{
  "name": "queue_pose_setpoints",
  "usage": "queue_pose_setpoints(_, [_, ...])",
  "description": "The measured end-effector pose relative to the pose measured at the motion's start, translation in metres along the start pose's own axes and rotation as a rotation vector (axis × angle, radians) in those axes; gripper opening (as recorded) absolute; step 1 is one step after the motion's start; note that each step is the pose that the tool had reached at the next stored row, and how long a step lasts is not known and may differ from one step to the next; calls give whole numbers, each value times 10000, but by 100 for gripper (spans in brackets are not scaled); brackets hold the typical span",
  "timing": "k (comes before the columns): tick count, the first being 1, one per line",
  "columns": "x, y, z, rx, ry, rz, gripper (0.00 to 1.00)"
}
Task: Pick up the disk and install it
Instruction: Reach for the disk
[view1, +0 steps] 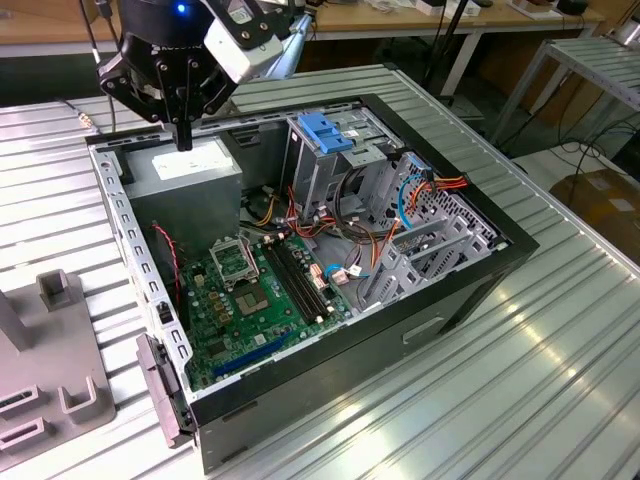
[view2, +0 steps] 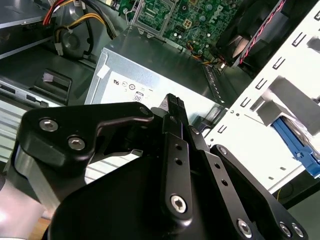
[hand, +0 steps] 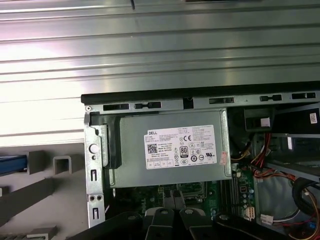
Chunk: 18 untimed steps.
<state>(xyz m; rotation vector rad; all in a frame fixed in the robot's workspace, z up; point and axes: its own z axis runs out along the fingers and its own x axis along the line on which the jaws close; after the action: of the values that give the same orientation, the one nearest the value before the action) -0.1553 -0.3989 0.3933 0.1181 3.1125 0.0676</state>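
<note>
My black gripper (view1: 183, 135) hangs over the back corner of the open computer case (view1: 470, 270), its tip just above the grey power supply box (view1: 190, 175). The fingers (view2: 175, 105) are pressed together with nothing between them. Of the disk I see just a blue side rail (hand: 11, 164), resting in the grey fixture (hand: 55, 170) on the table outside the case. The same blue rail (view2: 296, 146) appears beyond the case's pale rear panel (view2: 260, 115). The drive cage with a blue latch (view1: 325, 130) stands at the far side of the case.
Inside the case lie the green motherboard (view1: 255, 300), loose red, orange and blue cables (view1: 400, 215) and a perforated metal bracket (view1: 440, 235). The grey fixture (view1: 55, 385) sits at the exterior view's left on the slatted metal table (view1: 520, 390).
</note>
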Motion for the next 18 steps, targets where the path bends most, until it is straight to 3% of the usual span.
queue_pose_setpoints(18, [110, -8, -3, 0, 0, 0, 10])
